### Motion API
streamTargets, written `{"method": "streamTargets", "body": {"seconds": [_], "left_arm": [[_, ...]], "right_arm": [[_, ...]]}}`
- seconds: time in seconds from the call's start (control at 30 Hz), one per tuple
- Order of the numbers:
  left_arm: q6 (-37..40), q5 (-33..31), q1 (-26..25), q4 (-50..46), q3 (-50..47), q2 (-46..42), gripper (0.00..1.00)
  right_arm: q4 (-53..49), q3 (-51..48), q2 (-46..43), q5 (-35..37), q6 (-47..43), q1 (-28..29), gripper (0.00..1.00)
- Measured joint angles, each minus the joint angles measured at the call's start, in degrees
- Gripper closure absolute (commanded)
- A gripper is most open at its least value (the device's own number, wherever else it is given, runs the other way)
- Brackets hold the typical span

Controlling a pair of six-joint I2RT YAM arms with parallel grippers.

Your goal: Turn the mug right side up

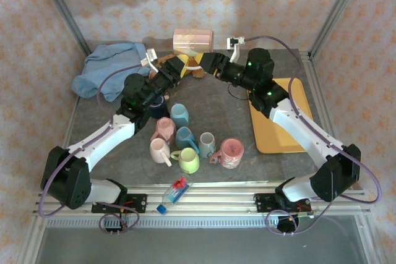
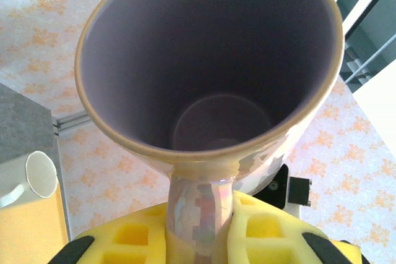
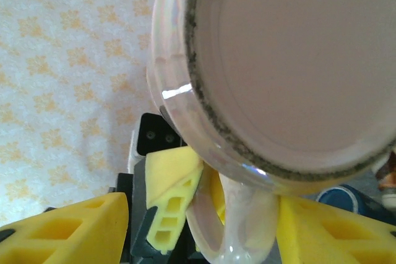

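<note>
While left fingers [image 2: 124, 238] pinch mug [image 1: 193, 40] handle [image 2: 199, 214] | right fingers [image 3: 62, 230] parted around handle

Soft, even light fills the overhead view, and the arms throw only faint shadows on the grey table [image 1: 216, 110]. In the left wrist view the mug [image 2: 210, 60] is dim inside. In the right wrist view its pearly glaze catches a white glint (just beside the base). The wallpaper [image 3: 62, 60] behind is slightly blurred.
</note>
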Motion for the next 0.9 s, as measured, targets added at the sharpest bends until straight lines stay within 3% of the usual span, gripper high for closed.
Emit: {"method": "streamTargets", "body": {"seconds": [0.27,0.53,0.7,0.9], "left_arm": [[11.1,1.1,0.0,-14.3,3.6,-1.6,1.00],[27.4,1.7,-2.2,-32.7,11.6,-1.7,1.00],[38.0,1.7,-4.9,-41.9,17.2,0.4,1.00],[47.1,1.9,-5.7,-46.3,20.0,5.9,1.00]], "right_arm": [[-15.5,1.2,-4.3,5.2,-9.5,0.0,0.38],[-36.7,10.2,-4.5,12.1,-17.5,-0.9,0.40],[-44.3,13.4,-4.5,10.9,-18.5,-8.0,0.43],[-49.6,13.5,-4.5,4.8,-17.8,-17.9,0.44]]}}
